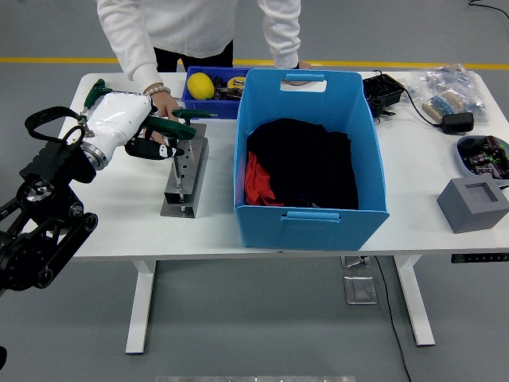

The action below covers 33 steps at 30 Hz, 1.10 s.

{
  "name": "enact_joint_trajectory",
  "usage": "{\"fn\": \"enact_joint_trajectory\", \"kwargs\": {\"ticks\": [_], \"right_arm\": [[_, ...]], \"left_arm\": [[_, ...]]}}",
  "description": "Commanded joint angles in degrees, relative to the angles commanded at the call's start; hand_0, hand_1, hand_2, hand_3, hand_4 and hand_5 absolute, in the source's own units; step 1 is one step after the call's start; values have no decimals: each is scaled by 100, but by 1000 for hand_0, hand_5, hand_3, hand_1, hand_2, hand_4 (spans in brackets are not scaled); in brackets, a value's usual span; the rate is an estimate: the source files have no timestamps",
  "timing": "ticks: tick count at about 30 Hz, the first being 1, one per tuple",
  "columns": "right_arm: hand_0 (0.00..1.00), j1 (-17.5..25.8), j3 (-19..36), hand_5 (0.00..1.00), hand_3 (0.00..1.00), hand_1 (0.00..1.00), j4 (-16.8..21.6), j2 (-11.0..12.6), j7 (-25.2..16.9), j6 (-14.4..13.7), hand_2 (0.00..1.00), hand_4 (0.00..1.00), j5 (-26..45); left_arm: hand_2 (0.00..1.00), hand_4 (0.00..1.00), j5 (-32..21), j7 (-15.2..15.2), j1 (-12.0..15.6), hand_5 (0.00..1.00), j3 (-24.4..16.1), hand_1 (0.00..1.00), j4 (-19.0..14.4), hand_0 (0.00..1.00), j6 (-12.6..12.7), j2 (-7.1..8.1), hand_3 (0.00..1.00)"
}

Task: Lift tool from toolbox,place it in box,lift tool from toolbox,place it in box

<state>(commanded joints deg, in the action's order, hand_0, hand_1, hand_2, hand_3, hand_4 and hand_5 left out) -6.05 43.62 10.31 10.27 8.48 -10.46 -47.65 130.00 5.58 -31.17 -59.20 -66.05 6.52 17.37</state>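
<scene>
1 left hand (151, 148) seemingly clasps a green-handled tool (169, 130) above the toolbox (183, 179).

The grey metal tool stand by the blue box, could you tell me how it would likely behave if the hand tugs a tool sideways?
The tool stand looks like a long, narrow metal block, so probably heavy and stiff. Its narrow footprint suggests it could tip or skid on the smooth white table under a sideways pull from the left hand.
</scene>
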Motion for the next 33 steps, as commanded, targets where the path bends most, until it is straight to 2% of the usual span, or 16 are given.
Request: {"fn": "enact_joint_trajectory", "kwargs": {"ticks": [1, 2, 7, 8, 12, 14, 19, 33], "right_arm": [[634, 1, 0, 586, 540, 624, 0, -1, 1, 0, 705, 796, -4], [633, 2, -2, 586, 541, 623, 0, -1, 1, 1, 705, 796, -5], [633, 10, 6, 586, 541, 623, 0, -4, 3, -2, 705, 796, -17], [633, 11, 7, 584, 540, 623, 0, -4, 3, -1, 705, 797, -22], [633, 9, 10, 584, 540, 623, 0, -2, 1, -2, 705, 797, -23], [633, 5, 6, 584, 540, 623, 0, 0, -3, -3, 705, 797, -7], [633, 3, 7, 584, 540, 623, 0, 3, -9, -3, 705, 797, 11], [634, 14, 58, 584, 541, 623, 0, -2, 2, -7, 706, 796, 5]], "left_arm": [[63, 867, 0, 1, 5, 539, 6, 34, 9, 183, 15, 0, 75], [58, 795, 0, 3, 11, 518, 14, 27, 15, 180, 41, 1, 70], [58, 795, 0, 31, 20, 518, 30, 27, 1, 180, 206, 17, 70], [48, 741, 0, 40, 17, 501, 27, 17, -10, 183, 239, 26, 54], [48, 741, -35, 54, 4, 501, 16, 17, -43, 183, 263, 54, 54], [47, 703, -60, 61, -3, 472, 8, 15, -69, 184, 245, 79, 53], [47, 703, -79, 67, -3, 472, -14, 15, -123, 184, 182, 129, 53], [45, 688, -506, 150, -39, 459, -216, 12, -501, 183, -270, 355, 50]]}}
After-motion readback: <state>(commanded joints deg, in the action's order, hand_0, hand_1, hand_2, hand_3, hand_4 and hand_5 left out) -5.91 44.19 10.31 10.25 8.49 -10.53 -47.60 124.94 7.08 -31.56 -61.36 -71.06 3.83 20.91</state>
